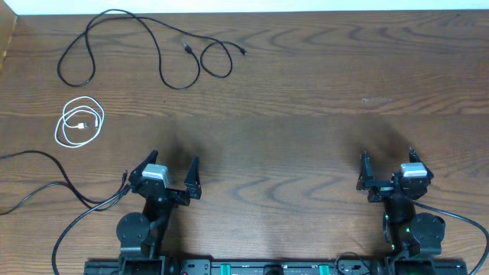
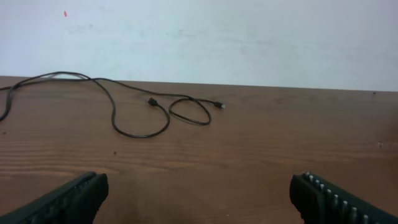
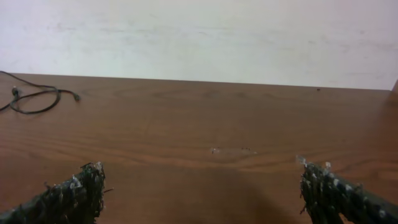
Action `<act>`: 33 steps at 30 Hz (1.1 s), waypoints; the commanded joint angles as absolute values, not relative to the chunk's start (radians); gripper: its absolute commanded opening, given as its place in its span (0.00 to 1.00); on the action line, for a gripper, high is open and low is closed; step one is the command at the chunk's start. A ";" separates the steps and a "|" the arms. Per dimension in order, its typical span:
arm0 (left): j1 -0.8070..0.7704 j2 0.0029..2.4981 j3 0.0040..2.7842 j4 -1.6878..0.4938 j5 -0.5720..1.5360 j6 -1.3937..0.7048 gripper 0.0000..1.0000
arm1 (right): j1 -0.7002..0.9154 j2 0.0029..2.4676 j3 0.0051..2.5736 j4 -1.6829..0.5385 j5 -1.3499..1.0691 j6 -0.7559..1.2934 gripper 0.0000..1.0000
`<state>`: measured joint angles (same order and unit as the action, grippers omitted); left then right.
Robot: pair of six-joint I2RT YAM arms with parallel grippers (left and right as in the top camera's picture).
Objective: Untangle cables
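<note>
A thin black cable (image 1: 160,57) lies spread in loose loops at the far left of the table, its two small plugs near the middle; the left wrist view shows it too (image 2: 115,115), and its end loop shows in the right wrist view (image 3: 37,99). A thin white cable (image 1: 79,122) lies coiled on its own, nearer and further left, apart from the black one. My left gripper (image 1: 173,164) stands open near the front edge, well short of both cables, with nothing between its fingers. My right gripper (image 1: 387,156) stands open at the front right, far from them.
A thicker black cord (image 1: 46,179) runs across the table's left front from beside the left gripper. Another cord (image 1: 458,214) trails from the right gripper's wrist. A pale wall (image 2: 199,37) rises behind the table's far edge.
</note>
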<state>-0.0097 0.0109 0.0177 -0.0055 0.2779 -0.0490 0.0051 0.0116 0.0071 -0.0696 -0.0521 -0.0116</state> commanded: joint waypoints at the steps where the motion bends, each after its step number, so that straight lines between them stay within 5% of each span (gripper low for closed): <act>1: -0.013 0.001 0.004 -0.052 0.270 -0.023 0.98 | 0.015 0.005 0.006 -0.074 -0.053 -0.023 0.99; 17: -0.013 0.001 0.004 -0.073 0.066 0.008 0.98 | 0.015 0.005 0.006 -0.074 -0.053 -0.023 0.99; 33: -0.013 0.001 0.004 -0.073 0.086 0.052 0.98 | 0.015 0.005 0.006 -0.074 -0.053 -0.023 0.99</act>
<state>-0.0097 0.0109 0.0250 -0.0380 0.0940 0.0315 0.0051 0.0116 0.0071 -0.0692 -0.0525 -0.0116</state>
